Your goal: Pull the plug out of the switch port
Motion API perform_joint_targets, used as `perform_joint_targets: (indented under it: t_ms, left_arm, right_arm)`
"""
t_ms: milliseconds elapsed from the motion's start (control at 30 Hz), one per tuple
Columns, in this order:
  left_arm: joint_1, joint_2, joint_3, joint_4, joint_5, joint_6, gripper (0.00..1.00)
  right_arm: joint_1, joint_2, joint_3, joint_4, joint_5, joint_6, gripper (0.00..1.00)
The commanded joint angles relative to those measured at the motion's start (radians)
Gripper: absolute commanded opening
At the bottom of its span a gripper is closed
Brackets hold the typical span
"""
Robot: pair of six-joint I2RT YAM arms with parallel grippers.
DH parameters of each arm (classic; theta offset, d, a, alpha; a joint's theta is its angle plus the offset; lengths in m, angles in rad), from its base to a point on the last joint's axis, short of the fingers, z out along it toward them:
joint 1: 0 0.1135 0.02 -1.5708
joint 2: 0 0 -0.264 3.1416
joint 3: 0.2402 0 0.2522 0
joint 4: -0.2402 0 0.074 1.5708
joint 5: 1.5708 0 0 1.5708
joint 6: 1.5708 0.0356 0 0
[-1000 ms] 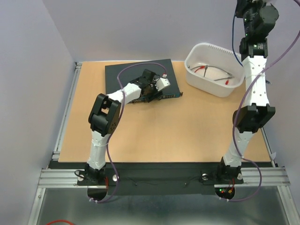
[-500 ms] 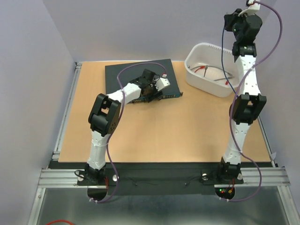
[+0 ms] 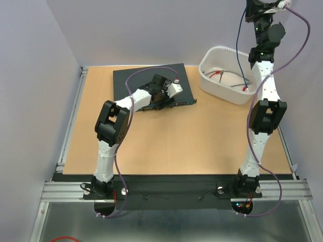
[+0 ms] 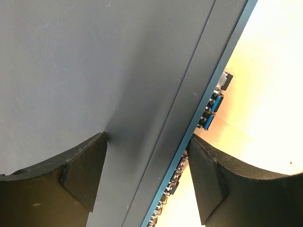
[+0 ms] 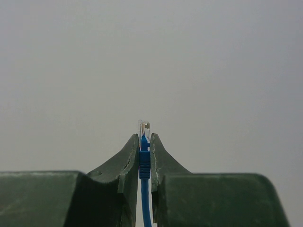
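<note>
The switch [image 3: 144, 80] is a flat dark box at the back of the table, with its row of sockets [image 4: 211, 105] along the front edge. My left gripper [image 3: 170, 94] lies on it. The jaws are apart and straddle the front edge, one finger [image 4: 83, 175] on the top face and the other [image 4: 208, 182] beside the sockets. My right gripper [image 3: 252, 6] is raised high above the white tub [image 3: 208, 56]. In the right wrist view it [image 5: 145, 142] is shut on a blue plug [image 5: 144, 128] with a clear tip. The plug's blue cable [image 3: 243, 50] hangs down into the tub.
The tub at the back right holds grey cables with red ends [image 3: 222, 74]. The orange tabletop [image 3: 192, 141] is bounded by a metal rail [image 3: 70, 121] on the left and a dark strip at the near edge. Purple-grey walls stand behind and to both sides.
The right arm has straightened and lowered its gripper a little near the top of the view. The blue cable now hangs down into the tub. The left arm has not moved.
</note>
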Motion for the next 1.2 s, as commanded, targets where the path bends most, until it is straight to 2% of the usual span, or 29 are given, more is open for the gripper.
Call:
perform_joint_targets:
  t_ms: [0,133,167,200,300,467,600,667,700,733,767,867,1000,1100,1167]
  left_arm:
    - [0.043,-0.044,0.021,0.050,-0.055,0.027,0.78]
    - [0.045,-0.051,0.004,0.053,-0.048,0.024,0.78]
    - [0.046,-0.054,0.004,0.053,-0.048,0.022,0.79]
    - [0.046,-0.056,0.004,0.053,-0.048,0.022,0.79]
    - [0.045,-0.067,0.007,0.053,-0.045,0.019,0.80]
    - [0.045,-0.099,0.028,0.031,-0.021,-0.001,0.81]
    - [0.046,-0.157,0.044,-0.008,0.001,-0.044,0.82]
    - [0.046,-0.186,0.050,-0.045,0.002,-0.085,0.83]
    - [0.045,-0.223,0.048,-0.058,-0.001,-0.096,0.97]
    - [0.046,-0.243,0.036,-0.069,-0.010,-0.109,0.99]
    - [0.046,-0.266,0.025,-0.089,-0.019,-0.134,0.99]
    - [0.061,-0.373,-0.056,-0.092,-0.048,-0.169,0.99]
    - [0.127,-0.539,-0.174,-0.079,-0.056,-0.223,0.99]
    - [0.217,-0.634,-0.264,-0.069,-0.039,-0.258,0.99]
    - [0.273,-0.700,-0.329,-0.066,-0.016,-0.271,0.99]
  right_arm:
    - [0.000,0.012,-0.148,0.067,-0.077,-0.018,0.01]
    - [0.001,-0.066,-0.451,0.041,-0.018,-0.087,0.02]
    - [0.000,-0.081,-0.490,0.024,0.007,-0.097,0.15]
    - [0.000,-0.099,-0.513,0.004,0.030,-0.098,0.56]
    - [0.000,-0.158,-0.532,-0.150,0.090,-0.100,1.00]
    - [0.000,-0.288,-0.562,-0.324,0.142,-0.092,1.00]
    - [0.000,-0.441,-0.667,-0.438,0.165,-0.039,1.00]
    - [0.000,-0.532,-0.826,-0.474,0.196,0.023,1.00]
    - [-0.002,-0.619,-0.881,-0.482,0.202,0.043,1.00]
    - [-0.002,-0.671,-0.954,-0.490,0.209,0.064,1.00]
    - [-0.002,-0.716,-1.074,-0.490,0.225,0.084,1.00]
    - [-0.002,-0.883,-1.292,-0.496,0.239,0.155,1.00]
    - [-0.002,-1.049,-1.475,-0.534,0.202,0.173,1.00]
    - [-0.002,-1.113,-1.548,-0.597,0.173,0.189,1.00]
    - [-0.002,-1.150,-1.570,-0.700,0.179,0.218,1.00]
